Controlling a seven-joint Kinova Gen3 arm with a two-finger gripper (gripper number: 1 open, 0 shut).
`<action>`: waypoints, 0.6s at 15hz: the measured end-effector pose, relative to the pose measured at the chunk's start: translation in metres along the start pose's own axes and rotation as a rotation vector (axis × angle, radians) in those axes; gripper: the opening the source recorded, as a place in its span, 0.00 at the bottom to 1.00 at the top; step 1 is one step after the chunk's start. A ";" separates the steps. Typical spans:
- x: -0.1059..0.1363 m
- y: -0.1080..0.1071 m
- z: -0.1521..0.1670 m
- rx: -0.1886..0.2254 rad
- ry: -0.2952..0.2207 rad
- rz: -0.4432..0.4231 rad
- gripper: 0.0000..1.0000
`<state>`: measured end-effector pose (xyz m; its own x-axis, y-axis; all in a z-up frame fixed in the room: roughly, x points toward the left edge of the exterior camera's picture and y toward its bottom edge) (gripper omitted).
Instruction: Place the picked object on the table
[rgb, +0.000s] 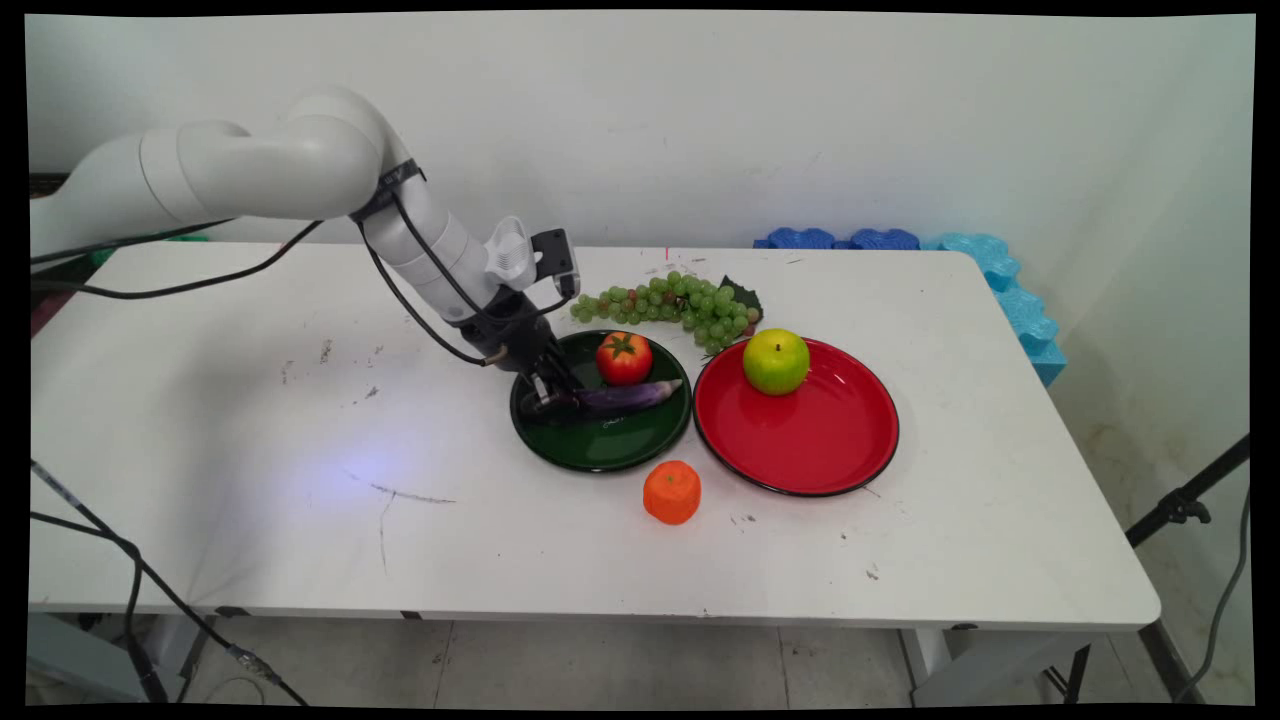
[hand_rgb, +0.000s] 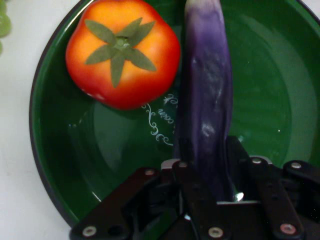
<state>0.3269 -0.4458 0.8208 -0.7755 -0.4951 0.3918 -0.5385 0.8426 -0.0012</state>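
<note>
Purple aubergine (hand_rgb: 207, 100) fills your hand view, the tool (hand_rgb: 205, 165) clamped on its near end inside the green plate (hand_rgb: 55, 165), beside a tomato (hand_rgb: 122, 52). Only the main view shows you the whole bunch of grapes (rgb: 680, 305), an apple (rgb: 776, 361) on the red plate (rgb: 830, 450), an orange (rgb: 672, 492) on the white desk (rgb: 250, 420), and the arm slanting down from the left.

tomato (hand_rgb: 122, 52) crowding eggplant (hand_rgb: 207, 95), plate's (hand_rgb: 260, 100) other side open
</note>
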 end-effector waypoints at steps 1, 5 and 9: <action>0.000 0.001 -0.001 0.000 -0.001 -0.003 0.00; 0.007 0.005 -0.010 0.001 0.007 -0.011 0.00; 0.026 0.011 -0.036 0.008 0.037 -0.010 0.00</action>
<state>0.3126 -0.4421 0.8646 -0.7576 -0.4950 0.4255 -0.5488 0.8360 -0.0045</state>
